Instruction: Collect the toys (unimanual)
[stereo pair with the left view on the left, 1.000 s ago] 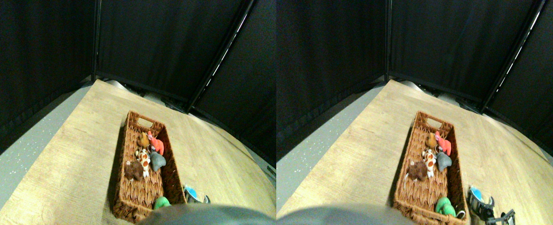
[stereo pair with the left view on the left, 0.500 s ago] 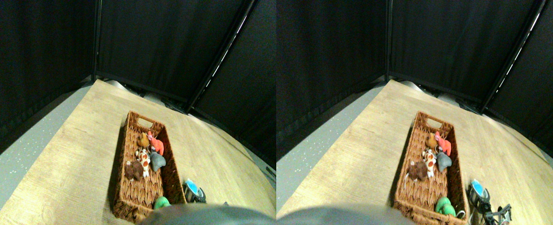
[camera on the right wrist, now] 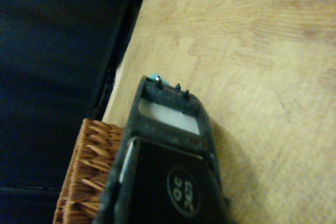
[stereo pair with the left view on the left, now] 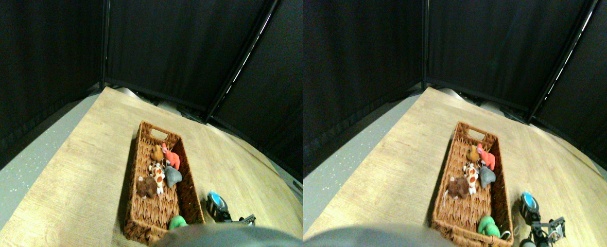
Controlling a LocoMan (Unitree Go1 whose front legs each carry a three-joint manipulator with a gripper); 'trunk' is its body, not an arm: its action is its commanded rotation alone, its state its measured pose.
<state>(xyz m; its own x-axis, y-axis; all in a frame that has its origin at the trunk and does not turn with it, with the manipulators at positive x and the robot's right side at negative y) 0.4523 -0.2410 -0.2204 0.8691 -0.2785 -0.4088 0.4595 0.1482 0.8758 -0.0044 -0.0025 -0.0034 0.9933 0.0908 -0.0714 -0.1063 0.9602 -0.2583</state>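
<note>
The toys lie mostly inside the long woven basket [stereo pair with the left view on the left: 131, 185] on the wooden bench [stereo pair with the left view on the left: 76, 170]. Nearest, a green toy [stereo pair with the left view on the left: 176, 223] sits at the basket's near end. Just outside the basket's right wall, the right claw [stereo pair with the left view on the left: 215, 206] shows a patch of blue [stereo pair with the left view on the left: 213, 198] at its tip; whether its jaws pinch a toy or not cannot be told. In the wrist view a sliver of blue [camera on the right wrist: 154, 76] peeks past the dark jaw frame. Farther in, a brown toy [stereo pair with the left view on the left: 146, 187], a spotted toy [stereo pair with the left view on the left: 157, 172] and a grey toy [stereo pair with the left view on the left: 172, 176] cluster mid-basket; beyond them rest an orange-brown toy [stereo pair with the left view on the left: 157, 153] and a red toy [stereo pair with the left view on the left: 172, 157].
</note>
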